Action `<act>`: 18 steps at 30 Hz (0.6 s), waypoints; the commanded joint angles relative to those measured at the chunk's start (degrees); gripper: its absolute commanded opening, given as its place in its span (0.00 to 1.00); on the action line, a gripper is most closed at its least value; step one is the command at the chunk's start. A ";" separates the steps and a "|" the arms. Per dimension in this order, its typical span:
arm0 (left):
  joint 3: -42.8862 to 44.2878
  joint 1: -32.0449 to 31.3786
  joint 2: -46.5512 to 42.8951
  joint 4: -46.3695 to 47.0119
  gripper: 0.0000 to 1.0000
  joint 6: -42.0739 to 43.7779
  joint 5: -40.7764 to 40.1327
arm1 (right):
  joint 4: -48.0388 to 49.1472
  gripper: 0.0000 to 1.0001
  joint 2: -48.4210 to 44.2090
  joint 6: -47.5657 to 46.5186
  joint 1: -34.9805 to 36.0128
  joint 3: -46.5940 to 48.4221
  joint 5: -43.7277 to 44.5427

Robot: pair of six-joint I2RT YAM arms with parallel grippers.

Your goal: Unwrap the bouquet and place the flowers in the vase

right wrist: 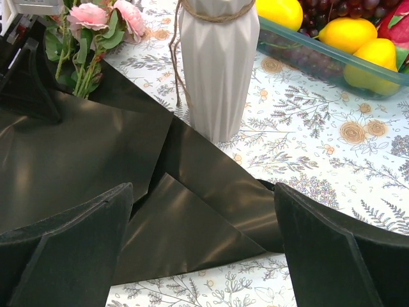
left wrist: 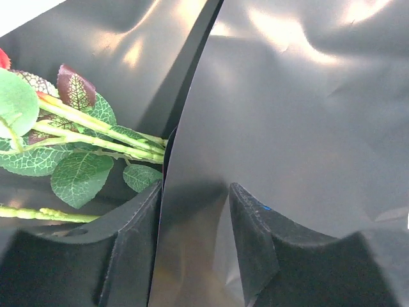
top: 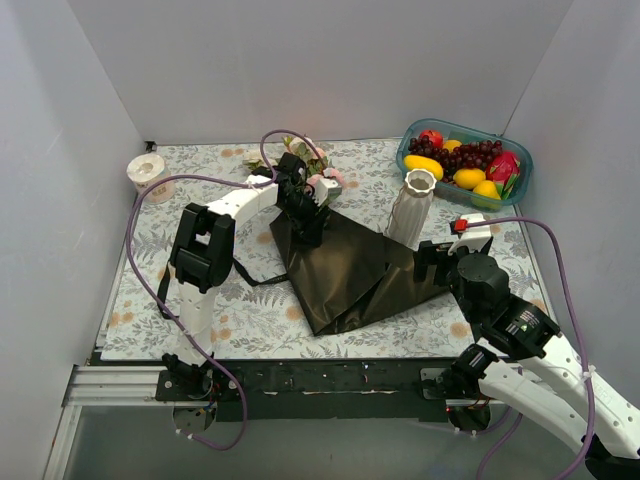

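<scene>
glossy black wrapping paper (top: 350,270) lay flat, creased and mostly unfolded across the mid-table, w/ sharp triangular folds. the bouquet (top: 322,183) lay at its far end: pink blooms (right wrist: 89,16), thin green stems (left wrist: 96,137) and veined leaves stuck out beyond the sheet's top edge. left gripper (top: 303,212) was low over that end; its 2 dark jaws stood partly apart, straddling a raised fold edge of the paper in the wrist view, no pinch visible. right gripper (right wrist: 201,188) hovered by the paper's right corner, jaws wide apart, holding nothing. the vase (top: 410,210), white matte ceramic w/ faceted ribs & wavy rim, stood upright just beside the paper's right edge, twine (right wrist: 217,13) round its neck. teal plastic tray (top: 403,155) of fruit sat behind it, on a floral-print cloth (top: 240,310).
</scene>
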 commanded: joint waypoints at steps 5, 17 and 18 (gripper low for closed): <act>2.54 0.44 -7.47 -0.91 0.11 0.56 1.19 | 2.31 0.98 -0.14 -0.01 0.31 0.64 -0.02; 0.44 5.80 -15.37 -1.53 0.00 1.52 8.03 | 2.75 0.97 0.48 -0.27 0.40 1.17 -1.25; 0.00 6.68 -16.08 -2.14 0.00 2.13 9.61 | 2.92 0.97 0.57 -0.44 0.31 1.17 -1.68</act>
